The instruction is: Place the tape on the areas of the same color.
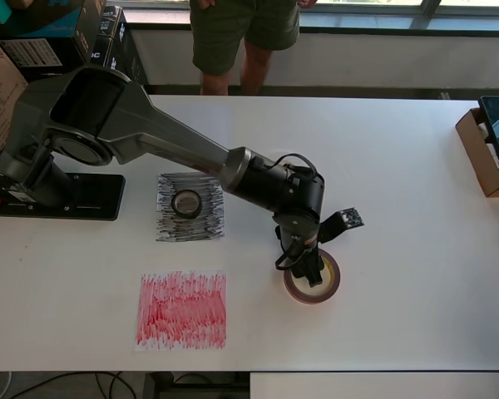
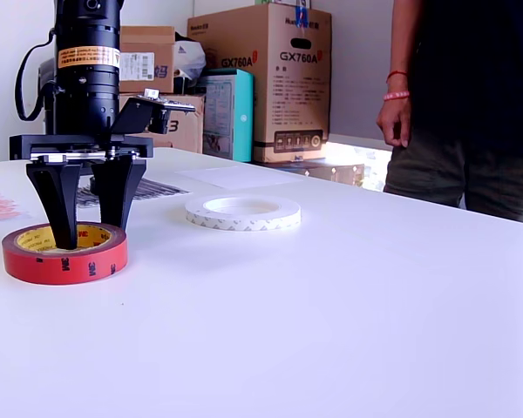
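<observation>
Red roll (image 2: 65, 252) lies flat, well apart from the red patch (image 1: 182, 309). Gripper (image 2: 88, 233) straddles its wall, 1 finger (image 2: 63, 209) inside the core, spread, not yet clamped, presumably for a rim pinch. Black roll (image 1: 186, 202) sits on black patch (image 1: 190, 208).

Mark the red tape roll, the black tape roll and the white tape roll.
red tape roll (image 2: 65, 261), exterior view, on its red outer wall.
black tape roll (image 1: 186, 202), overhead view, on its ring, lying on the black scribbled patch.
white tape roll (image 2: 243, 214), exterior view, on its front side wall.
</observation>
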